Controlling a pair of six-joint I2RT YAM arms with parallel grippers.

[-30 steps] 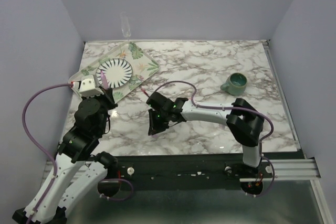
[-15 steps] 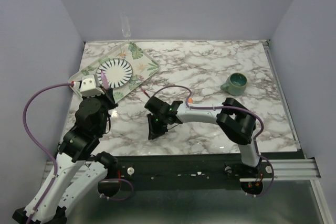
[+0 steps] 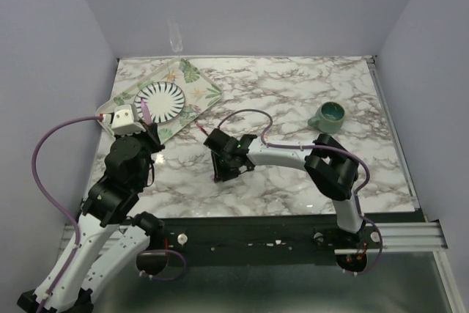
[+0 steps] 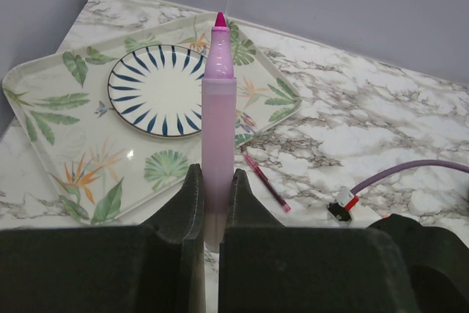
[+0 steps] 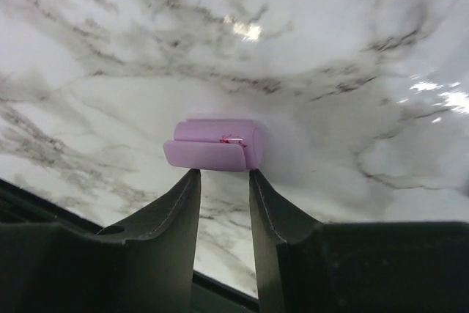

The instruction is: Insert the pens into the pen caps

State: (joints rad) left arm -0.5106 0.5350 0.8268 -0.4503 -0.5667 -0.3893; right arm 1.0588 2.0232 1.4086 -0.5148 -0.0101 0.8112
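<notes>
Note purple cap (image 5: 212, 144) lying on desk (image 5: 330, 71) just beyond right hand (image 5: 223, 175), spread apart and empty, long axis crosswise to it, far nearer than left hand (image 4: 216, 175), clamped on pink pen (image 4: 218, 108), tip outward.

Robot lab booth: plain lavender walls (image 3: 256, 5), marbled tabletop (image 3: 293, 93).

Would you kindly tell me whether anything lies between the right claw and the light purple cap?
Nothing visible does: the light purple cap lies on the bare marble table, just beyond the parted fingertips of the right claw.
</notes>
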